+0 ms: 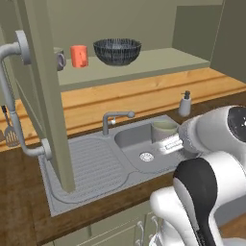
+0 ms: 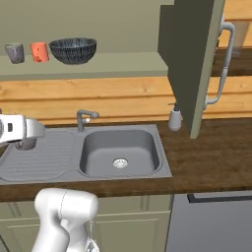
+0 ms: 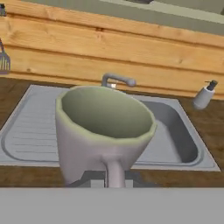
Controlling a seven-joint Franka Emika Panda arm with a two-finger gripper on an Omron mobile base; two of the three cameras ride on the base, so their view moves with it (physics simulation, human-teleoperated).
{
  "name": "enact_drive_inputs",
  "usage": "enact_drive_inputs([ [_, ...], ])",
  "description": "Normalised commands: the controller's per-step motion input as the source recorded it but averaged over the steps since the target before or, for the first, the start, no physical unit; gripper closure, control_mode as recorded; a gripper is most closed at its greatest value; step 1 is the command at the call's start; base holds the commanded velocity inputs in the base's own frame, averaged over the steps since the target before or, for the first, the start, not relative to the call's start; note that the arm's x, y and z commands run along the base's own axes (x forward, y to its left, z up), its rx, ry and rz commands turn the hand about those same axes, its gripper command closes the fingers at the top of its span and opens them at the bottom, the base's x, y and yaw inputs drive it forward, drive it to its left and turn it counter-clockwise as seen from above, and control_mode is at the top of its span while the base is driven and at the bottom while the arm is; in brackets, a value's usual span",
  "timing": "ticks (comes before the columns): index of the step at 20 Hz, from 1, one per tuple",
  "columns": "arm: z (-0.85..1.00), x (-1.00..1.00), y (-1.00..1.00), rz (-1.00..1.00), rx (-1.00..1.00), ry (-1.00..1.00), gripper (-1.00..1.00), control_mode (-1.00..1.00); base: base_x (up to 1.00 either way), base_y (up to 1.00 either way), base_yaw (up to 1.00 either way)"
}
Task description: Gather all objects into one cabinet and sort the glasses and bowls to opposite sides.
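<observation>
My gripper is shut on a grey handled mug, holding it by the handle side above the sink basin. In the hand view the mug is very close and tilted, its opening facing up toward the camera, and it hides most of the gripper. On the shelf of the open olive-green cabinet stand a second grey mug, an orange-red cup and the wide dark patterned bowl in a row. That mug is half hidden by the door.
The open cabinet door with its curved bar handle juts out over the drainboard. A faucet rises behind the sink, and a soap dispenser stands to its right. A spatula hangs on the wall at the left.
</observation>
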Motion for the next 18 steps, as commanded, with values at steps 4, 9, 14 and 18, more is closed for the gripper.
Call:
enact_drive_inputs([
  [4, 0.64, -0.05, -0.2, 0.0, 0.26, -0.1, 1.0, -1.0, 0.0, 0.0, 0.0],
  [9, 0.5, -0.01, -0.04, 0.0, 0.11, -0.12, 1.0, -1.0, 0.0, 0.0, 0.0],
  [14, 0.23, -0.12, 0.0, 0.0, -0.07, -0.17, 1.0, -1.0, 0.0, 0.0, 0.0],
  [18, 0.32, -0.11, 0.01, 0.02, -0.03, -0.17, 1.0, -1.0, 0.0, 0.0, 0.0],
])
